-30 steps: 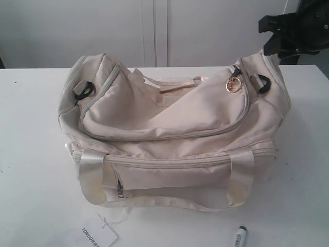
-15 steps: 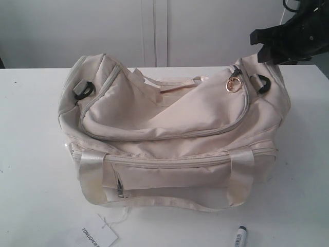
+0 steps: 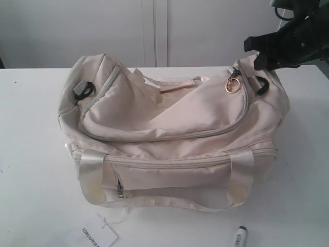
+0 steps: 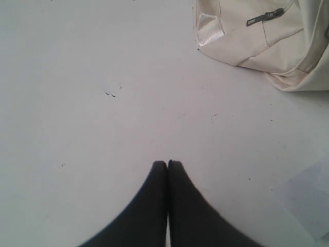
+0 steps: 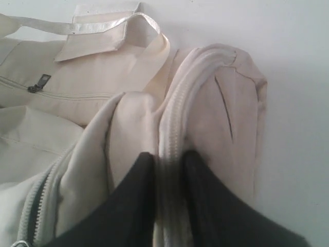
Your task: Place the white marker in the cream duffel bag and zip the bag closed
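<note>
The cream duffel bag [image 3: 169, 128] sits in the middle of the white table [image 3: 31, 154]. Its gold round pull [image 3: 230, 87] hangs at the right end of the curved top zipper. My right gripper [image 3: 257, 59] is at the bag's right end. In the right wrist view its fingers [image 5: 168, 157] pinch the raised zipper ridge of the bag [image 5: 216, 103]. The white marker [image 3: 239, 236], black cap up, lies on the table at the front right edge of the exterior view. My left gripper [image 4: 167, 163] is shut and empty over bare table, with a corner of the bag [image 4: 257, 41] beyond it.
A white paper tag [image 3: 97, 236] with black print lies on a string in front of the bag, and also shows as the paper tag [image 4: 306, 198] in the left wrist view. White cabinet doors [image 3: 154, 31] stand behind the table.
My right gripper moved left and down onto the bag's right end and its jaws narrowed around the zipper ridge. The bag, marker and tag stayed put.
</note>
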You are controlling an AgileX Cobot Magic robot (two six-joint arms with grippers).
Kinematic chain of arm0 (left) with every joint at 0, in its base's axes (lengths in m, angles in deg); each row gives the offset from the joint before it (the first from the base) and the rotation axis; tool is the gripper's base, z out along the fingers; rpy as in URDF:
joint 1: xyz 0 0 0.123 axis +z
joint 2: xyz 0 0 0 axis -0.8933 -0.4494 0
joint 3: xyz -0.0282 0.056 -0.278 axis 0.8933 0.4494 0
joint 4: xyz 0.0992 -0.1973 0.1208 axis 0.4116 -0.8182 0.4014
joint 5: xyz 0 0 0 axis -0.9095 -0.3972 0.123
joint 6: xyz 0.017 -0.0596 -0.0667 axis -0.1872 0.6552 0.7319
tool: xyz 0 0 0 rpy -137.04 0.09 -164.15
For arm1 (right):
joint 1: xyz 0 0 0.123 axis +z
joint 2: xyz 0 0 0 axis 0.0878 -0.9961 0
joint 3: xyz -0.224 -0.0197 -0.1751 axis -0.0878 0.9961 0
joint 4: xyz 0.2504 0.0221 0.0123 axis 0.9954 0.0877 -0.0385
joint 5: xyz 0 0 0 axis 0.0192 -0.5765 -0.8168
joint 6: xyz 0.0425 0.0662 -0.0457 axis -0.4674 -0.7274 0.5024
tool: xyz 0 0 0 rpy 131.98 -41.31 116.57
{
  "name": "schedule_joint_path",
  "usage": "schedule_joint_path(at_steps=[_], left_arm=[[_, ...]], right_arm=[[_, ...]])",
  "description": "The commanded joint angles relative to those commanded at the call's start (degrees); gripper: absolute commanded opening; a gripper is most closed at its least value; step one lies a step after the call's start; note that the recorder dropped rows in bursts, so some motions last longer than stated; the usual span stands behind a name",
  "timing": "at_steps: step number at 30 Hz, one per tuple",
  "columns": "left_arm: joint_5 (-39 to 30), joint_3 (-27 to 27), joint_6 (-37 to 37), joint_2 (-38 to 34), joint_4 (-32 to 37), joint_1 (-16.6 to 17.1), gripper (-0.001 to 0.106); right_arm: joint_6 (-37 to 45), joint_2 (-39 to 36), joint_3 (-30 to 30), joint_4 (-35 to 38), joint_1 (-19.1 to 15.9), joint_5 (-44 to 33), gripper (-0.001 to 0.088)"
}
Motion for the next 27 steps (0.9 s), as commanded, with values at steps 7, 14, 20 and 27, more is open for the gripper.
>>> schedule_joint_path(at_steps=[7, 14, 20, 27], left_arm=[[0.0, 0.0, 0.0, 0.0, 0.0, 0.0, 0.000], [0.0, 0.0, 0.0, 0.0, 0.0, 0.0, 0.000], [0.0, 0.0, 0.0, 0.0, 0.0, 0.0, 0.000], [0.0, 0.0, 0.0, 0.0, 0.0, 0.0, 0.000]], right_arm=[[-4.1, 0.6, -1.9, 0.9, 0.0, -3.7, 0.0000], [-4.5, 0.6, -4.7, 0.9, 0.0, -7.0, 0.0000], [-4.5, 0.9, -5.9, 0.9, 0.0, -8.0, 0.0000], [-4.5, 1.1, -6.0, 0.6, 0.0, -7.9, 0.0000]])
